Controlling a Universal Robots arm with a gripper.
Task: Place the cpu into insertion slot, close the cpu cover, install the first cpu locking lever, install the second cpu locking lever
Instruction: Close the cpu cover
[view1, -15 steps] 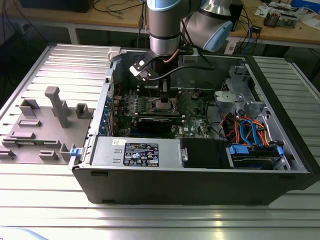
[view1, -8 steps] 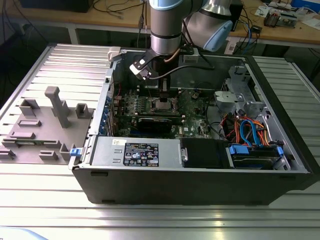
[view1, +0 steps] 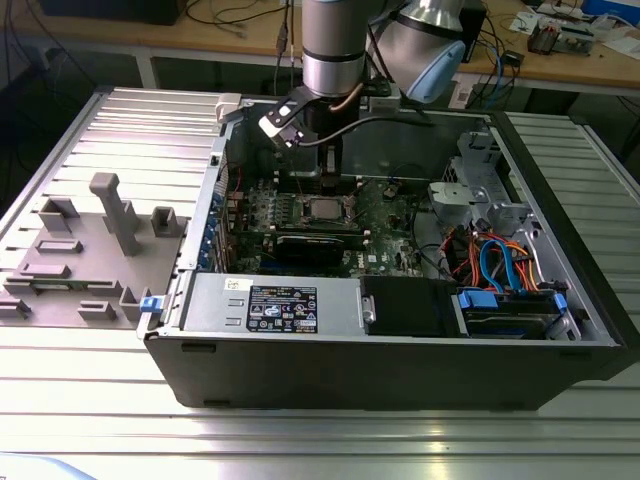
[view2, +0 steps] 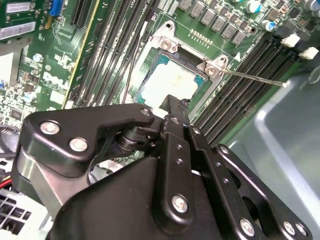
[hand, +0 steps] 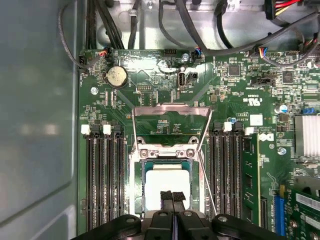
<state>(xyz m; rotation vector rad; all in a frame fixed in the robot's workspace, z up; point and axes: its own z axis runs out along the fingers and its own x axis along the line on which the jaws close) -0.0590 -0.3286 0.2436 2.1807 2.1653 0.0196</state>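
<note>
1. The gripper (hand: 172, 196) hung low over the motherboard (hand: 240, 90), in the far half of the computer case (view1: 400, 370). Its two fingers were pressed together with nothing between them, and the tips were just above one edge of the chip.
2. The chip (hand: 162, 177) lay flat in the socket (hand: 136, 185), pale top up. The fingers hid one edge, so I could not tell whether it was fully seated. If it sat slightly askew, pressure from above would probably bend the contacts.
3. The cover (hand: 170, 107) stood swung open on the side of the socket away from the fingers, not yet closed. Such narrow tips, pushing off-centre, might slip through its window and strike the chip.
4. A thin lever (hand: 207, 184) stuck out free between the socket and a bank of memory slots (hand: 230, 180). It looked springy, so a poor catch could let it snap back or scrape the board.
5. The bulky finger links sat close above the socket, so a low sideways sweep risked clipping the cover's hinge.
</note>
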